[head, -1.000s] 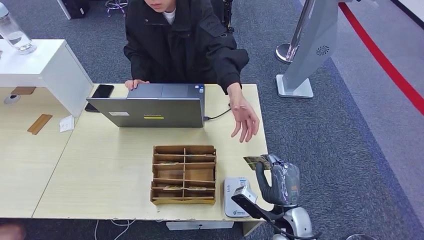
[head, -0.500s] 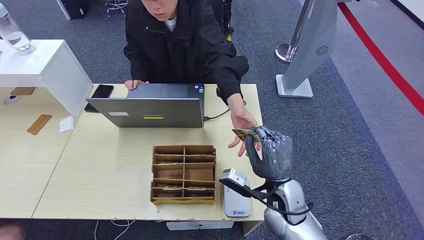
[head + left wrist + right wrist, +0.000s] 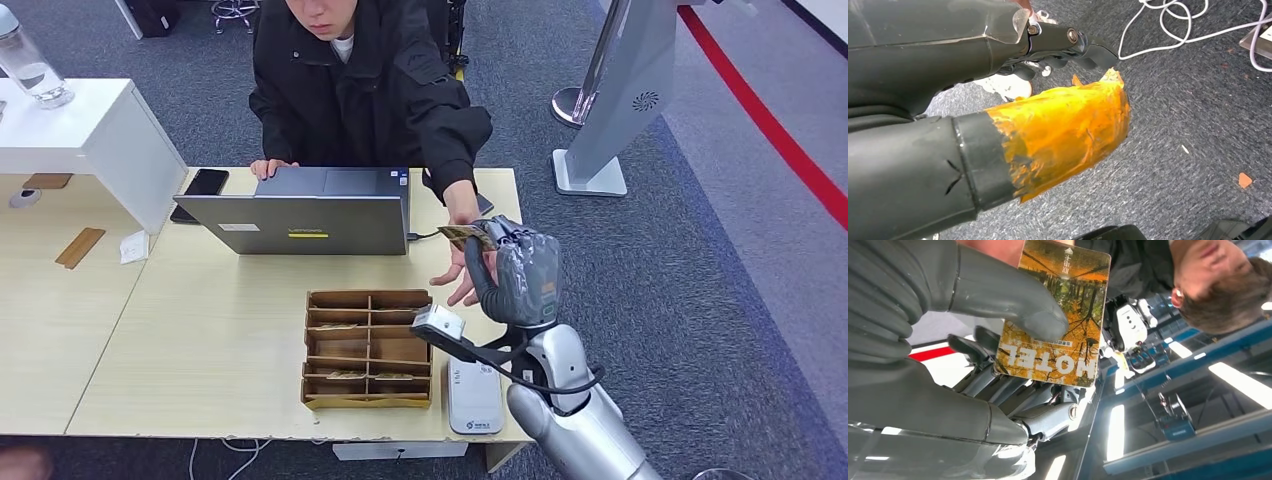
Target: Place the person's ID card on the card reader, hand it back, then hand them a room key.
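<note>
— Cards first: how many from the head view?
— One room key card (image 3: 463,237), pinched in the right hand (image 3: 518,275) above the person's open palm (image 3: 458,277). One wooden organizer (image 3: 368,349) holds a few cards in its slots; one card reader (image 3: 473,396) lies just beside it. One laptop (image 3: 307,211), one phone (image 3: 202,185).
— Left wrist view?
— Left hand (image 3: 998,115), thumb taped orange, fingers curled on nothing.
— Right wrist view?
— Thumb (image 3: 1013,297) clamps the card, printed HOTEL, against the fingers.
</note>
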Action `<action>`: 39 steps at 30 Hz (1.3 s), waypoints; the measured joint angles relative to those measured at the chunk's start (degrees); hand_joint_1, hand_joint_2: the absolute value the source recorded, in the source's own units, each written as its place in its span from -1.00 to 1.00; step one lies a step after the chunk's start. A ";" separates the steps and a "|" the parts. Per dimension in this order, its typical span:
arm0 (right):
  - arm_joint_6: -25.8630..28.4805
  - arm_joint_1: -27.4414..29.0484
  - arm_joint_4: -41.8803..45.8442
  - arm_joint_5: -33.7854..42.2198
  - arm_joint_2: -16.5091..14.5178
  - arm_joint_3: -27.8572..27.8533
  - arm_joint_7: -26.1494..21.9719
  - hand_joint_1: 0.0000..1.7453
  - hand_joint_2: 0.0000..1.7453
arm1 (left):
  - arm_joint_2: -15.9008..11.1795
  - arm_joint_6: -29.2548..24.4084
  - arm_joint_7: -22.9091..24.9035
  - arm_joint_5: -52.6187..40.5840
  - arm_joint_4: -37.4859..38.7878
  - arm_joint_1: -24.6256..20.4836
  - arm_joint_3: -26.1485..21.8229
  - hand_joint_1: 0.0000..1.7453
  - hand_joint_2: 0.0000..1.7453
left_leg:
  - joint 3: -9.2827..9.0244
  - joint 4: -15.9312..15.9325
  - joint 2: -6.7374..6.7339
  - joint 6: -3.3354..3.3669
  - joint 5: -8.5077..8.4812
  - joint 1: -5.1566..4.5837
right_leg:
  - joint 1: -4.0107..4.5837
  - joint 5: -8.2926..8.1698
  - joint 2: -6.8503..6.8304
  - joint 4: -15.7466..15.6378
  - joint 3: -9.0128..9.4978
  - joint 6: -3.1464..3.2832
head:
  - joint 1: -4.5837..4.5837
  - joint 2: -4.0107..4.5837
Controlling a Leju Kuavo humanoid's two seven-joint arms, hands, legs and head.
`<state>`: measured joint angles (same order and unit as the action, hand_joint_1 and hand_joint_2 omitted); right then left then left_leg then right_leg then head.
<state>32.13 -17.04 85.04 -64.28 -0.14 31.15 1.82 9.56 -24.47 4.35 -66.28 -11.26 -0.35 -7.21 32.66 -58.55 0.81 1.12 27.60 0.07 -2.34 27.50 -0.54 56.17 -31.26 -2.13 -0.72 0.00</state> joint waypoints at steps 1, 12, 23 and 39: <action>-0.26 -0.19 -0.48 -0.38 -0.03 0.07 0.45 -0.96 1.00 | 0.00 0.07 0.01 -0.04 0.00 -0.01 0.02 -1.00 -1.00 | 0.00 0.00 0.00 0.00 0.00 0.00 | 0.00 0.00 0.00 0.00 0.00 0.00 | 0.00 0.00; -1.01 -0.60 -3.55 -2.21 -0.08 0.48 2.47 -1.00 1.00 | 0.02 0.19 0.19 -0.04 0.00 -0.03 0.02 -1.00 -1.00 | 0.00 0.00 0.00 0.00 0.00 0.00 | 0.00 0.00 0.00 0.00 -0.01 0.00 | 0.00 0.00; -1.74 -0.45 -4.10 -3.33 -0.08 0.93 3.87 -1.00 1.00 | 0.02 0.29 0.29 -0.02 0.00 -0.02 0.02 -1.00 -1.00 | 0.00 0.00 0.00 0.00 0.00 0.00 | 0.00 0.00 0.00 0.00 -0.01 0.00 | 0.00 0.00; -2.26 2.67 -0.72 4.47 -0.04 1.50 -1.48 -1.00 1.00 | 0.02 0.28 0.30 0.29 0.00 0.08 0.00 -1.00 -1.00 | 0.00 0.00 -0.01 -0.01 0.01 0.00 | 0.00 0.00 0.01 0.00 -0.03 0.00 | 0.00 0.00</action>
<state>29.87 -14.37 84.32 -59.81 -0.18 32.65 0.35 9.57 -24.19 4.66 -65.99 -11.26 -0.27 -7.21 32.66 -58.55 0.80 1.11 27.61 0.07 -2.33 27.50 -0.53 56.16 -31.29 -2.13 -0.72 0.00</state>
